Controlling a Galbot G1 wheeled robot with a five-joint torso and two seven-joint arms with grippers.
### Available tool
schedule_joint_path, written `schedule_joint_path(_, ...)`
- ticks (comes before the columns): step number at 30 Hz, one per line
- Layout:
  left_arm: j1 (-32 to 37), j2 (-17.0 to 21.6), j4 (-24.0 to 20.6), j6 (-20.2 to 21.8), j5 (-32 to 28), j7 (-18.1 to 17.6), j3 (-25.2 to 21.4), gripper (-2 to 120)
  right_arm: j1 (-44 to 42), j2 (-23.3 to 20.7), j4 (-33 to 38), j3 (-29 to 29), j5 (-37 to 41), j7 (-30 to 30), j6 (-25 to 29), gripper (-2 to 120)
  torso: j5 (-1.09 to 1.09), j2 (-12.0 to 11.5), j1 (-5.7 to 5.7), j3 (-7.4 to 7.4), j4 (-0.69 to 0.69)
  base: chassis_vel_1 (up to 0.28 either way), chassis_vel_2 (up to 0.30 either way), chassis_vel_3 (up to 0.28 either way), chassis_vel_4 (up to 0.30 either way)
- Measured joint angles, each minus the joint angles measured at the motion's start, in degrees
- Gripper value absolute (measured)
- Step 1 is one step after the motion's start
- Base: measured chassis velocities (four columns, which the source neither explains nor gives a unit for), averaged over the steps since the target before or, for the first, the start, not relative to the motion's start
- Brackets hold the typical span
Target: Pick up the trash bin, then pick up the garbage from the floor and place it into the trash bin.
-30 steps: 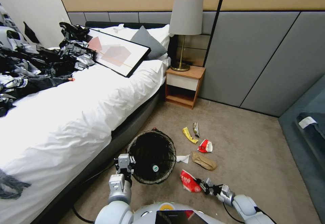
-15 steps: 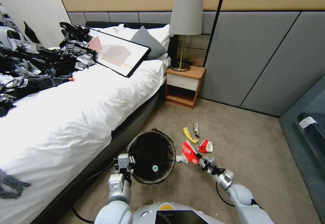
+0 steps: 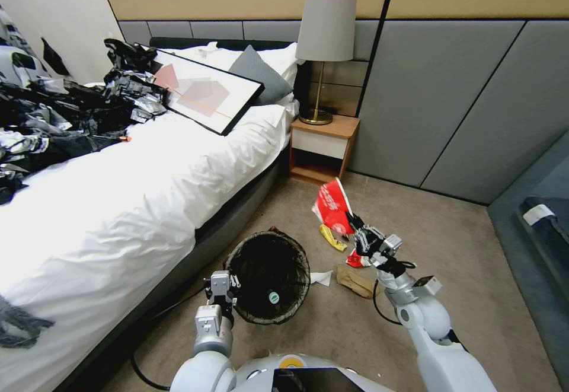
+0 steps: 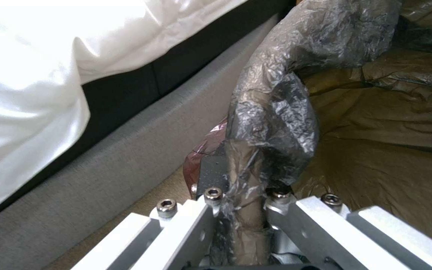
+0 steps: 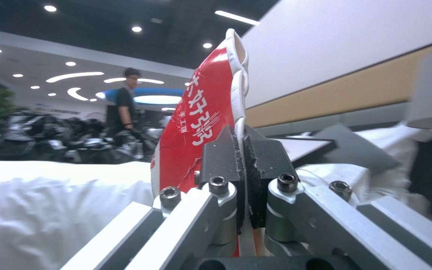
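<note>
Head view: bed [image 3: 118, 202] flanks trash bin [image 3: 268, 277]; nightstand [image 3: 322, 150] beyond

The small round bin with a crinkly black bag folded over its rim [image 3: 269, 276] stands upright beside the bed, pinched at its rim. At its two o'clock, a crumpled red-and-white paper pack [image 3: 333, 207] is held up in the air. A yellow wrapper [image 3: 331, 238], a brown paper bag [image 3: 357, 281] and a white paper scrap [image 3: 322, 277] lie on the floor.

White bed [image 3: 118, 202], framed picture [image 3: 201, 92], lamp [image 3: 325, 54] on nightstand [image 3: 323, 149], grey carpet [image 3: 415, 244]
</note>
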Motion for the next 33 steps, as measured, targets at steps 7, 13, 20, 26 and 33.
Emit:
schedule_joint_path(7, -0.02, 0.02, 0.3, 0.0, 0.12, 0.03, 0.6, 0, -0.43, -6.72, 1.05, -8.29, -3.11, 1.39, -1.97, 0, 0.0, 0.0, 0.0, 0.0, 0.01, 0.0, 0.0, 0.0, 0.0)
schedule_joint_path(13, -0.02, -0.04, 0.32, 0.01, 0.23, 0.04, 0.97, 0, -1.51, -7.38, -1.25, -13.29, -6.89, 2.34, -1.88, 0, -0.01, 0.0, 0.0, 0.0, 0.0, 0.0, 0.0, 0.0, 0.0)
schedule_joint_path(20, 0.07, -0.04, 0.12, 0.02, 0.4, 0.06, 1.11, 0, -1.64, -5.74, -7.19, -16.0, -10.13, 2.54, -0.34, 0, -0.01, 0.0, 0.0, 0.0, 0.0, 0.0, 0.0, 0.0, 0.0)
schedule_joint_path(26, 0.12, -0.04, -0.07, 0.02, 0.41, 0.06, 0.89, 0, -1.86, -4.33, -10.09, -15.8, -10.8, 2.05, 1.06, 0, -0.01, 0.0, 0.0, 0.0, 0.0, 0.0, 0.0, 0.0, 0.0)
schedule_joint_path(33, 0.06, -0.07, -0.16, 0.02, 0.41, 0.05, 0.82, 0, -2.4, -2.48, -13.89, -15.71, -12.05, 1.28, 2.84, 0, 0.0, 0.0, 0.0, 0.0, 0.0, 0.0, 0.0, 0.0, 0.0)
